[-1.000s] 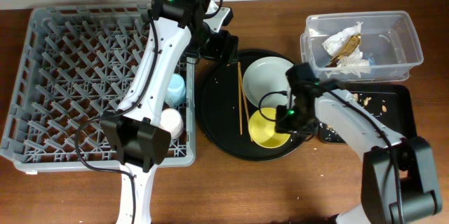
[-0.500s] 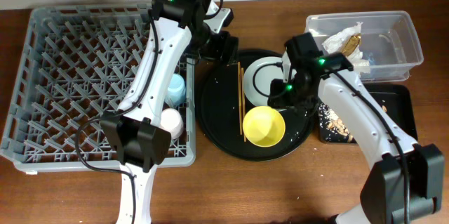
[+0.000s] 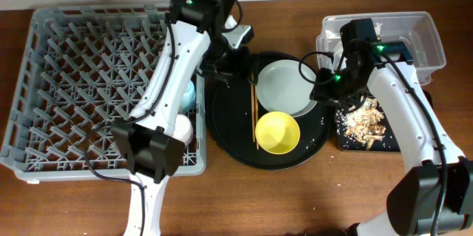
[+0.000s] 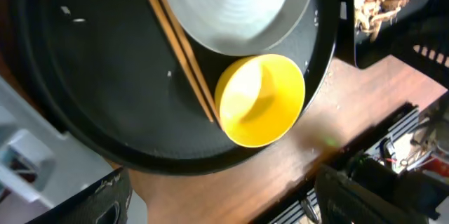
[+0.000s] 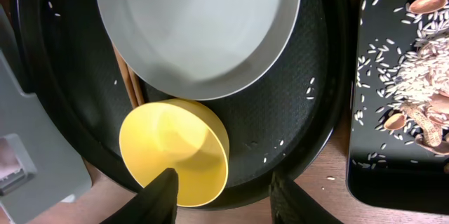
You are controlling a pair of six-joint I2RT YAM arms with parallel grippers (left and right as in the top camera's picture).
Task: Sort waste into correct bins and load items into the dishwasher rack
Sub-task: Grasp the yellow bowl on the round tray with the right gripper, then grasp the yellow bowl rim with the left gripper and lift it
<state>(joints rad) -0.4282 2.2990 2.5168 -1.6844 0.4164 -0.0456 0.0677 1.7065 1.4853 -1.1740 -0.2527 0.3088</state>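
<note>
The yellow bowl [image 3: 277,132] stands upright and empty on the round black tray [image 3: 229,129], just in front of the grey plate [image 3: 284,86]. Two chopsticks [image 3: 253,110] lie to their left. My right gripper [image 3: 334,89] is open and empty over the plate's right edge; in its wrist view [image 5: 228,199] the bowl [image 5: 175,150] is by the left finger [image 5: 160,197]. My left gripper [image 3: 233,60] is open and empty above the round tray's far left; its wrist view [image 4: 224,206] shows the bowl [image 4: 261,101] and chopsticks [image 4: 179,41]. Food scraps [image 3: 362,121] lie in the shallow black tray [image 3: 414,103].
The grey rack [image 3: 74,81] fills the left side and holds a light-blue cup [image 3: 188,95] and a pale cup [image 3: 181,126] at its right edge. The clear tub [image 3: 425,40] at the back right holds napkins [image 3: 373,66] and the wrapper. Rice grains dot the round tray.
My right gripper has let go of the yellow bowl and moved up and right toward the black tray. The bowl now sits upright on the round tray. The left gripper shifted slightly toward the front.
</note>
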